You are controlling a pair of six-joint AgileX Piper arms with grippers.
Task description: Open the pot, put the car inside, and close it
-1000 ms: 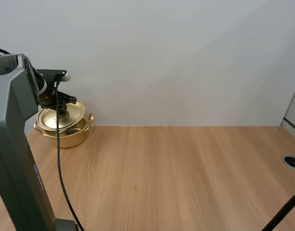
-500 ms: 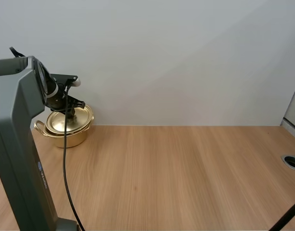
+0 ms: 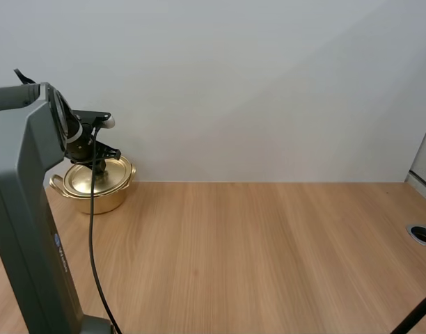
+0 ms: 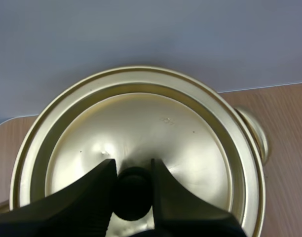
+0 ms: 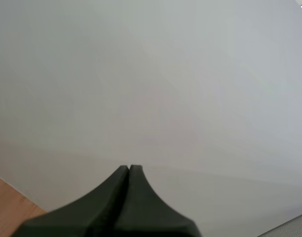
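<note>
At frame's far left: pot [image 3: 96,199] at back edge of the surface [image 3: 269,257], lid [image 4: 156,128] on.
Left tool [image 4: 132,170] pinches the lid's knob [image 4: 132,197]; right tool [image 5: 128,170] closed, empty; surface runs wide rightward.

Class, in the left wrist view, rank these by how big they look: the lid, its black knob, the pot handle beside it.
1. lid, by far the largest.
2-3. knob and pot handle look alike; the knob sits nearer the camera, pinched by the left gripper, so I won't rank them.
</note>
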